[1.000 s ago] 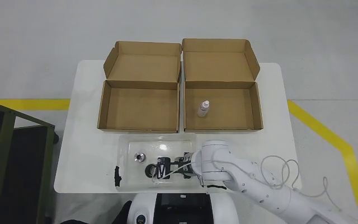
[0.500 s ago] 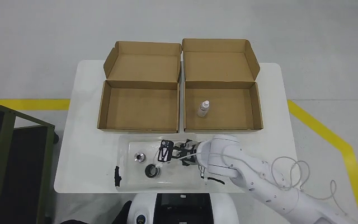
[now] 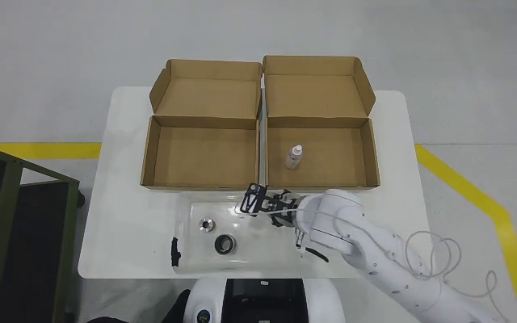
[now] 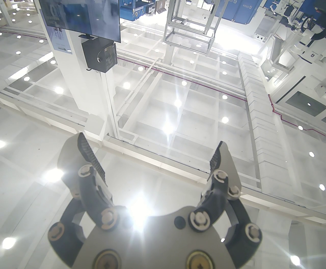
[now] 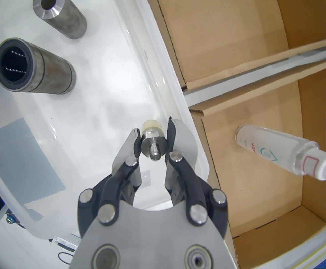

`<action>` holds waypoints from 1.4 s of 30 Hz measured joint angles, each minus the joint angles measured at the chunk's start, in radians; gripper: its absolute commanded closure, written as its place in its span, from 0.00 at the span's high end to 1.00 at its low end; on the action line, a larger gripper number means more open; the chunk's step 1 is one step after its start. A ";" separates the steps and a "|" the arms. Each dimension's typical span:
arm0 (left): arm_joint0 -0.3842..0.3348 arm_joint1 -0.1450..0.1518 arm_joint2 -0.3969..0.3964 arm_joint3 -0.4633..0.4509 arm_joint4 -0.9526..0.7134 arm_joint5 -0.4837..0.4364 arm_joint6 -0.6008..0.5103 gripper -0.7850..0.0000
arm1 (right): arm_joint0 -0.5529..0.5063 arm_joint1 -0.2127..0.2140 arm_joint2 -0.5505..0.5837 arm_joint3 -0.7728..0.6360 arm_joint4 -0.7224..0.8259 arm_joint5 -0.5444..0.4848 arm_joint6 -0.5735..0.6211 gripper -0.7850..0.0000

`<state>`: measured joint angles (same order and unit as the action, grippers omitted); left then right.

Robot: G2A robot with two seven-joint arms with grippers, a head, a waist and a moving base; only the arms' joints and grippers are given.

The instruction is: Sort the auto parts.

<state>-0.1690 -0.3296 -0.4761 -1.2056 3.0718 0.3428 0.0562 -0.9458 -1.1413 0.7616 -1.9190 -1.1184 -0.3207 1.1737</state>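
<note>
My right gripper [image 5: 152, 141] [image 3: 254, 199] is shut on a small metal threaded fitting [image 5: 151, 142] with a pale cap, held above the far rim of the clear plastic tray [image 3: 266, 252], close to the gap between the two cardboard boxes. In the tray lie a large steel bushing with a black bore [image 5: 35, 70] [image 3: 224, 243] and a smaller steel sleeve [image 5: 62, 17] [image 3: 205, 225]. The right box [image 3: 365, 157] holds a small clear bottle [image 3: 294, 156] [image 5: 277, 151]. The left box [image 3: 153, 157] holds nothing. My left gripper [image 4: 152, 152] is open and points up at the ceiling.
Both boxes have their lids folded back toward the far side of the white table [image 3: 121, 218]. A small black part [image 3: 174, 252] lies at the tray's left end. Yellow floor tape [image 3: 452, 182] runs beside the table.
The right gripper has risen out of the tray's middle with the fitting and moved toward the far rim, near the boxes. The bushing and sleeve are now uncovered.
</note>
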 measured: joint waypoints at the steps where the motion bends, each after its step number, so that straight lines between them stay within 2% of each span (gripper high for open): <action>1: 0.000 0.000 0.000 0.000 0.000 0.000 0.000 1.00 | -0.005 0.001 0.007 -0.003 -0.002 0.002 0.000 0.00; 8: 0.000 0.000 0.000 0.000 0.000 0.000 0.000 1.00 | -0.050 0.013 0.066 -0.026 -0.016 0.027 -0.012 0.00; 21: 0.000 0.000 0.000 0.000 0.000 0.000 0.000 1.00 | -0.116 0.028 0.125 -0.094 -0.039 0.005 -0.010 0.00; 28: 0.000 0.000 0.000 0.000 0.000 0.000 0.000 1.00 | -0.145 0.030 0.130 -0.135 0.043 -0.086 -0.112 0.00; 31: 0.000 0.000 0.000 0.000 0.000 0.000 0.000 1.00 | -0.159 0.032 0.144 -0.156 0.091 -0.127 -0.193 0.00; 37: 0.000 0.000 0.000 0.000 0.000 0.000 0.000 1.00 | -0.190 0.042 0.196 -0.259 0.110 -0.176 -0.279 0.00; 42: 0.000 0.000 0.000 0.000 0.000 0.000 0.000 1.00 | -0.224 0.049 0.269 -0.282 0.178 -0.197 -0.411 0.00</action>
<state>-0.1690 -0.3296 -0.4761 -1.2056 3.0718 0.3428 0.0562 -1.1700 -1.0923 1.0304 -2.2009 -0.9399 -0.5175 0.7631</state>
